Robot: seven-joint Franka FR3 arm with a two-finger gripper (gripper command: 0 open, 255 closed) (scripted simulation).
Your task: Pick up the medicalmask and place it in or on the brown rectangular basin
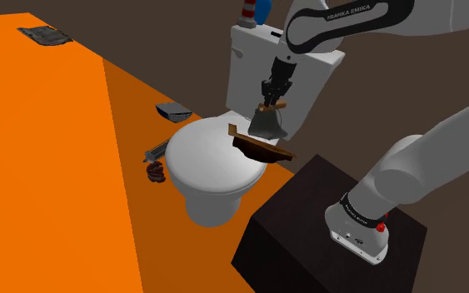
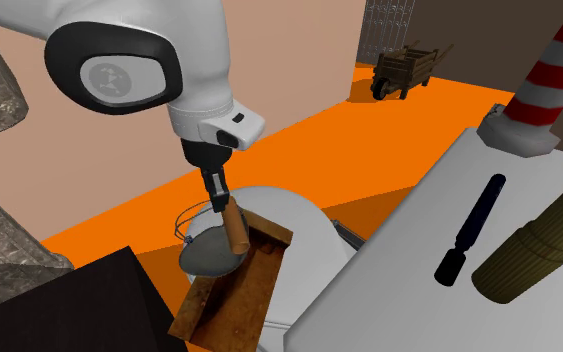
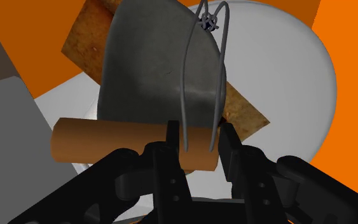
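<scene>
The grey, dome-shaped medical mask (image 3: 149,70) hangs lifted, its brown cylindrical roll (running along the top edge) clasped between the fingers of the black gripper (image 3: 198,135), with thin grey loops trailing across its face. Just beneath it lies the brown rectangular basin (image 2: 231,295), shallow and rust-mottled, resting on the white toilet lid (image 1: 207,162) near its edge.

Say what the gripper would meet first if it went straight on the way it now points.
The gripper points down, shut on the mask. Going straight on, the hanging mask would likely touch the brown basin first, which lies on the white toilet. Depth is unclear.
</scene>
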